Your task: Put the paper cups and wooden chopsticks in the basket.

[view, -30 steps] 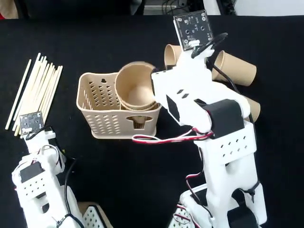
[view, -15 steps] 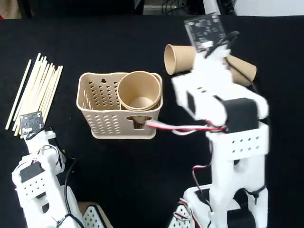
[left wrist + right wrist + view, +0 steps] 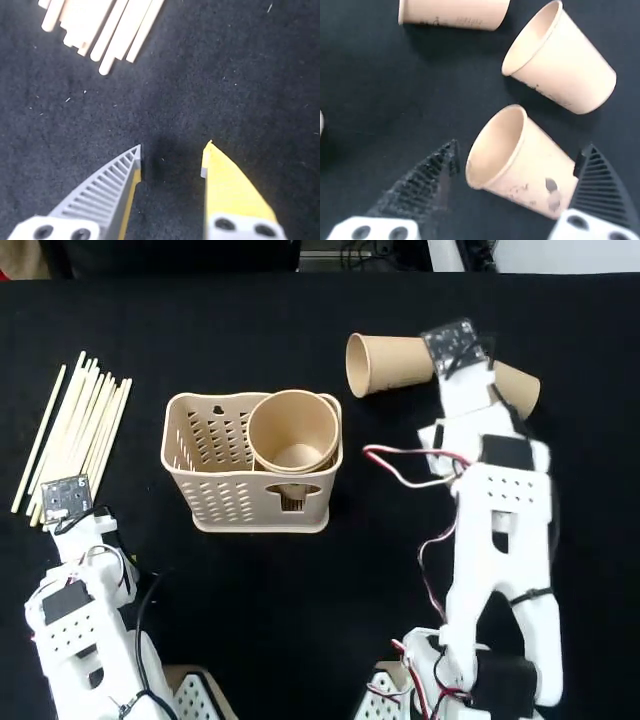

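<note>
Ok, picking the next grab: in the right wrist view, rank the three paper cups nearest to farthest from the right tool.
1. Straddled cup: lying between the open fingers of the right tool.
2. Middle cup: just beyond it, on its side.
3. Far cup: farthest out, lying crosswise.

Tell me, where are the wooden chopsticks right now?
In the high view the chopsticks lie in a loose bundle at the far left, left of the basket and just ahead of the left gripper.
</note>
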### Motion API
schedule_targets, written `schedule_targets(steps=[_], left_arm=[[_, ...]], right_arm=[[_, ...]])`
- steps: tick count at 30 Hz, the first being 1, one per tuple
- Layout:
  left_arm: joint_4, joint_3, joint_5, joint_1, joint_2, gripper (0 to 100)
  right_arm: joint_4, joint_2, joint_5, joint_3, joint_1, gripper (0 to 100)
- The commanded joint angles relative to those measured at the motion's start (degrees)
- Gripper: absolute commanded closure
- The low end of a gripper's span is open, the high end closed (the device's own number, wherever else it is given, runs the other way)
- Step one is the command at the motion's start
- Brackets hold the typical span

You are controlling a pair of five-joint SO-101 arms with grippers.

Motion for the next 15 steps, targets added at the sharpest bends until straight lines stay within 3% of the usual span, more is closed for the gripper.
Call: schedule_targets(steps=[1, 4, 8, 15], left_arm=[[-0.7, -0.1, -0.4, 0.5, -0.7, 80], [-0.7, -0.1, -0.4, 0.5, -0.7, 80], [-0.7, -0.1, -0.4, 0.5, -0.7, 80], [-0.7, -0.1, -0.4, 0.5, -0.7, 80]], right_arm=[[-10.9, 0.5, 2.2, 4.1, 3.0, 63.5], [-17.4, 2.1, 5.3, 6.7, 6.0, 66.8], [-23.9, 5.2, 10.5, 8.1, 9.1, 78.8], [-26.8, 5.8, 12.0, 8.1, 11.7, 95.6]])
